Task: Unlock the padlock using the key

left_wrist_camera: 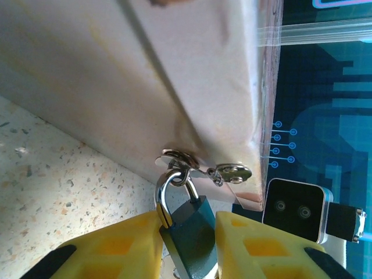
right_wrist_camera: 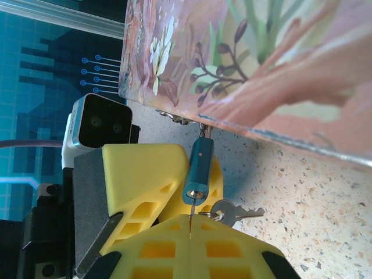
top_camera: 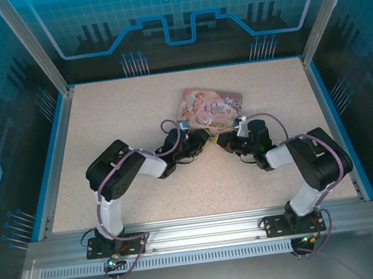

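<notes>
Small blue padlock [right_wrist_camera: 197, 168] with thin silver shackle hangs at near side of pink illustrated tin box [right_wrist_camera: 261, 58], mid tabletop [top_camera: 103, 122] | keyhole end and long axis point straight at right pincer [right_wrist_camera: 190, 229], nearest the keyhole, pressed together on thin dark metal key [right_wrist_camera: 190, 214] | left pincer [left_wrist_camera: 187, 226] pinches padlock body.

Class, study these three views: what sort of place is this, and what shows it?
Probably a robot lab work cell: a speckled tabletop inside an aluminium frame, clear walls printed with blue circuit graphics, and a left arm and right arm bolted at the near edge.
</notes>
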{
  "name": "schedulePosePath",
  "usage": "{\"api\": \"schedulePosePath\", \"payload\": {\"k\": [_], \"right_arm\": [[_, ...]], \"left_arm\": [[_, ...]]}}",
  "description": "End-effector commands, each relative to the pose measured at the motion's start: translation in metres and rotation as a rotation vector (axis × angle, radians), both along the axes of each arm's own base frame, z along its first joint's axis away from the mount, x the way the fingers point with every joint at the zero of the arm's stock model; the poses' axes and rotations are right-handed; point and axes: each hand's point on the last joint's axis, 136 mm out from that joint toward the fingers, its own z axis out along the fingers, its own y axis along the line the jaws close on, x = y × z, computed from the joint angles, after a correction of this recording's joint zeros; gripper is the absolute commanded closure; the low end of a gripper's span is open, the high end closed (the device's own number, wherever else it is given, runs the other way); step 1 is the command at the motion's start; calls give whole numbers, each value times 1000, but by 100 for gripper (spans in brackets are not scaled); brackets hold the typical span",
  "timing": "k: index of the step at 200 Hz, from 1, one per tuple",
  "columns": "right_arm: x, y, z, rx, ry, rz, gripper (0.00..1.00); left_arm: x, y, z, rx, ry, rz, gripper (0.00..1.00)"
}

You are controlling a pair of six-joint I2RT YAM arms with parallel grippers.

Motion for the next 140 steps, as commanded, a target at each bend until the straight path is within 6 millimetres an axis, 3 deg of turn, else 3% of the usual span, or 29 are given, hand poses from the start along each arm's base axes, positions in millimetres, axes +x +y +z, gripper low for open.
{"api": "schedulePosePath", "payload": {"k": [1,27,80,95,126,140], "right_arm": [[-18,1,-34,-18,162,-2,98],[-18,2,-37,-17,173,2,98],[-18,4,-39,-23,176,1,96],[-19,2,-39,-29,170,-10,92],[-15,-8,-30,-27,127,-45,82],[-16,-15,-28,-35,122,-64,73]], "left_arm": [[6,-14,19,-71,-44,-1,70],[8,-16,22,-74,-49,0,71],[9,-18,28,-112,-53,22,85],[10,-16,30,-118,-55,36,91],[11,-14,29,-123,-52,51,93],[11,-14,30,-121,-54,49,94]]}}
